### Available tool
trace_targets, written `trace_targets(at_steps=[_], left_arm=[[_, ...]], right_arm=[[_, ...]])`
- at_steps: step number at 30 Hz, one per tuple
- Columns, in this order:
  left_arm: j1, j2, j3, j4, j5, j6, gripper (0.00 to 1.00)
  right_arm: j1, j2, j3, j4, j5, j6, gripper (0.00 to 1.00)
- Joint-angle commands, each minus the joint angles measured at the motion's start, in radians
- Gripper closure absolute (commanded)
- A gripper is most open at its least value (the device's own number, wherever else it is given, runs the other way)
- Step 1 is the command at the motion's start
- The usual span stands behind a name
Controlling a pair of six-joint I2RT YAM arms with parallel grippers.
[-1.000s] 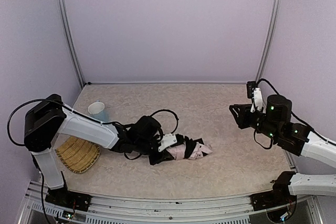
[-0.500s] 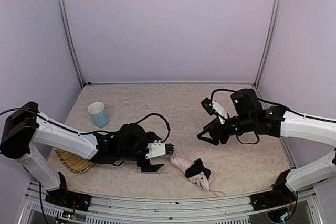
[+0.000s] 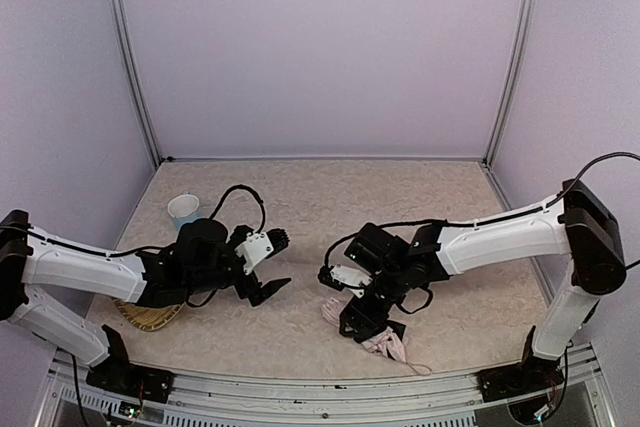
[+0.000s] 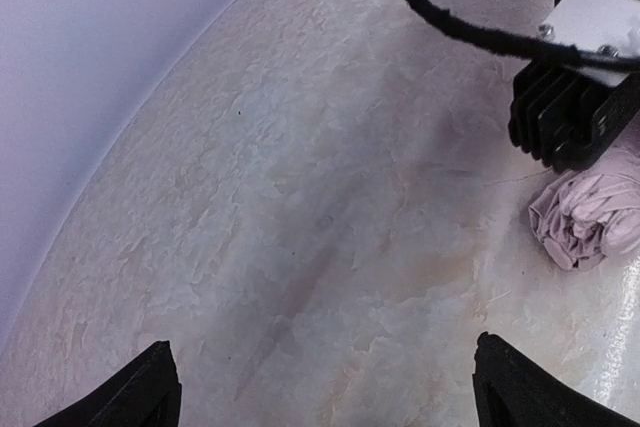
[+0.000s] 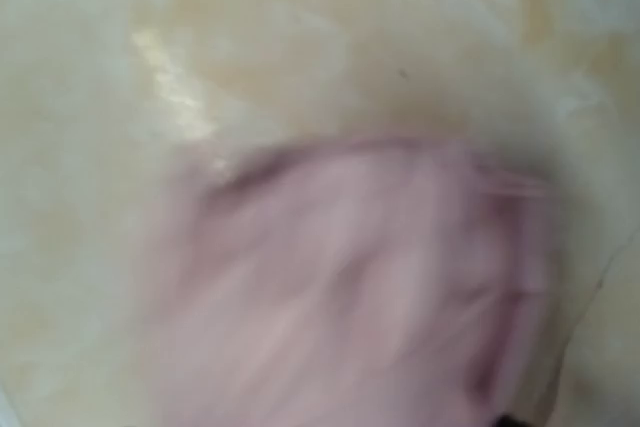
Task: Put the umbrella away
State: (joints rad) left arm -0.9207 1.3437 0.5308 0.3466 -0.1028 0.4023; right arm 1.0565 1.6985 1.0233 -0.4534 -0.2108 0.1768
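Note:
The umbrella [image 3: 389, 344] lies folded on the table at the front centre, pale pink with a thin strap trailing toward the front edge. My right gripper [image 3: 362, 309] is down on top of it. The right wrist view is a blur of pink umbrella [image 5: 340, 297] fabric, none of its fingers show, and I cannot tell whether the jaws hold it. My left gripper [image 3: 279, 263] hangs open and empty to the umbrella's left. In the left wrist view the left gripper [image 4: 335, 387] has only bare table between its fingers, and the umbrella [image 4: 590, 217] lies at the right edge.
A light blue cup [image 3: 185, 210] stands at the back left. A woven basket [image 3: 150, 313] lies at the front left, partly under my left arm. The right arm's black wrist block [image 4: 572, 119] and cable hang just above the umbrella.
My left gripper opened, let go of the umbrella and drew back to the left. The umbrella ended up further front and right. My right arm swung in from the right and came down onto it.

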Motion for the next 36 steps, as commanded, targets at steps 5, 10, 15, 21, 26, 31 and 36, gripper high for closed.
trace_targets(at_steps=[5,10,15,21,26,31,36], left_arm=[[0.002,0.017,0.031,-0.005,-0.022,-0.056,0.01],[0.038,0.014,0.032,0.024,-0.057,-0.116,0.01],[0.072,0.020,0.068,0.009,-0.142,-0.201,0.01],[0.127,-0.010,0.081,0.002,-0.196,-0.311,0.01],[0.165,-0.017,0.119,-0.025,-0.195,-0.375,0.01],[0.217,-0.011,0.198,-0.086,-0.188,-0.408,0.01],[0.409,-0.078,0.213,-0.085,-0.054,-0.481,0.01]], right_arm=[[-0.022,0.070,0.082,-0.150,0.401,0.167,0.60],[-0.238,-0.060,-0.029,-0.124,0.520,0.214,0.63],[-0.408,-0.141,-0.101,-0.013,0.523,0.190,0.63],[-0.450,-0.036,-0.032,-0.030,0.573,0.149,0.39],[-0.451,-0.032,0.051,-0.029,0.483,0.141,0.00],[-0.502,-0.198,0.035,0.103,0.314,0.092,0.00],[-0.705,-0.359,-0.132,0.331,0.069,0.066,0.00]])
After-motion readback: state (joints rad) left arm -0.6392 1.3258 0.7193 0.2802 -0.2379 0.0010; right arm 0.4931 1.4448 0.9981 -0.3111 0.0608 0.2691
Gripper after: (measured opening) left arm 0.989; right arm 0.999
